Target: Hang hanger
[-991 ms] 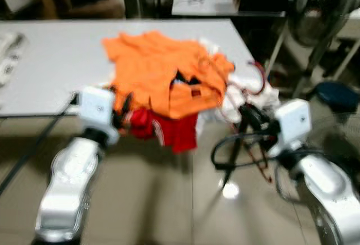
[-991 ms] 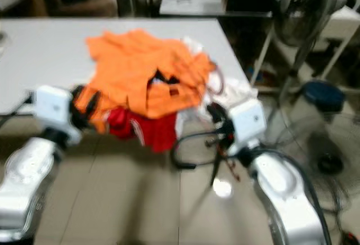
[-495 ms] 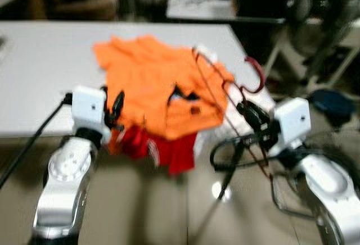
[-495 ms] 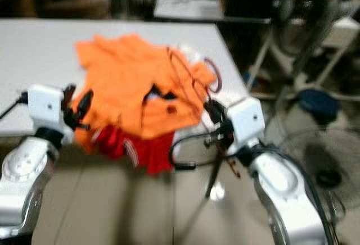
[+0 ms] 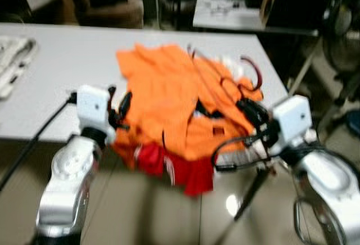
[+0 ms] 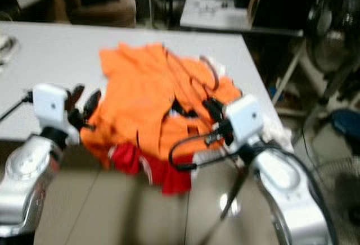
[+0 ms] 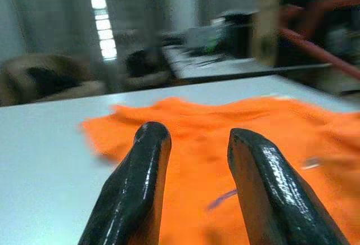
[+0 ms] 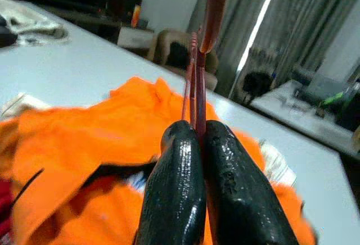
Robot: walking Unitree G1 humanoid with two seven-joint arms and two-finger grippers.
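The right gripper [image 8: 198,138] pinched the red hanger [image 5: 254,74] above the orange shirt [image 5: 169,96] overhanging the tabletop's [image 5: 50,76] near edge; the left gripper [image 7: 194,144], jaws spread, hovered at the shirt's left.

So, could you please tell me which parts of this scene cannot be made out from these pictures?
- Red hanger: head views are motion-blurred; its lower frame merges into the orange shirt, so its full shape is unclear.
- Right gripper: in the right wrist view the hanger's wire runs off the top edge.
- Red garment: mostly covered by the orange shirt.
- Left gripper: the wrist view cuts off the table edge below its fingers.
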